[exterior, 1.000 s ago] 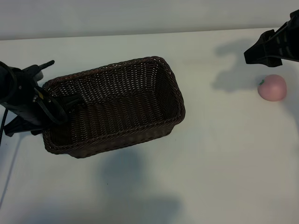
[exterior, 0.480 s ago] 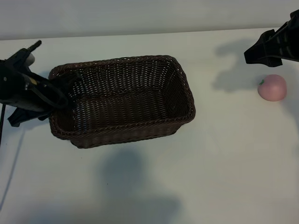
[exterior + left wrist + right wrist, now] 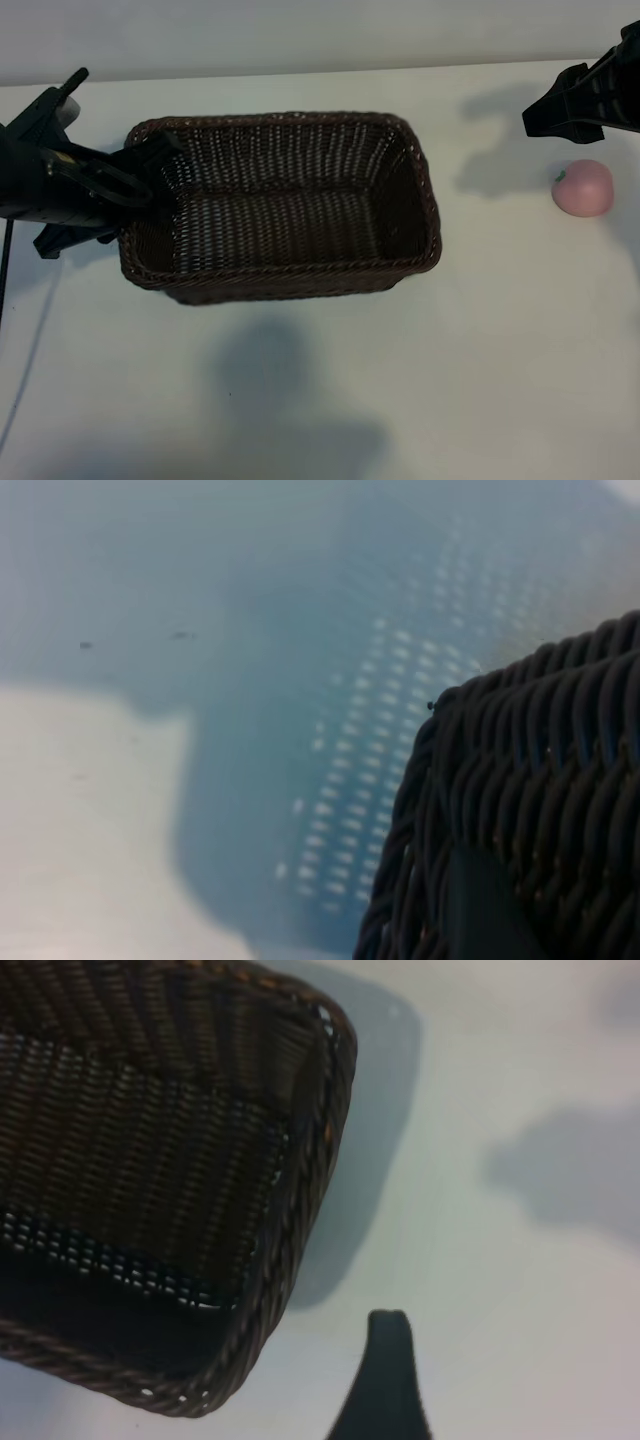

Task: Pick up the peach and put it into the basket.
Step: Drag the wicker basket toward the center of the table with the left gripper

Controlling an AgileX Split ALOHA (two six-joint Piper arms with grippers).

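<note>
The basket was held by its left end wall in the left gripper, whose jaws were closed partway over the braided rim, while the right gripper was held with its jaws wide and nothing between them, just beside and behind the peach, which lay on the table well apart from the basket, to its right. The step in hand was judged to be the positioning of the basket, best done with the rim kept firmly pinched and the basket lifted and carried toward the peach, so that a short carry would be left for the right gripper. Nothing was seen inside the basket.
</note>
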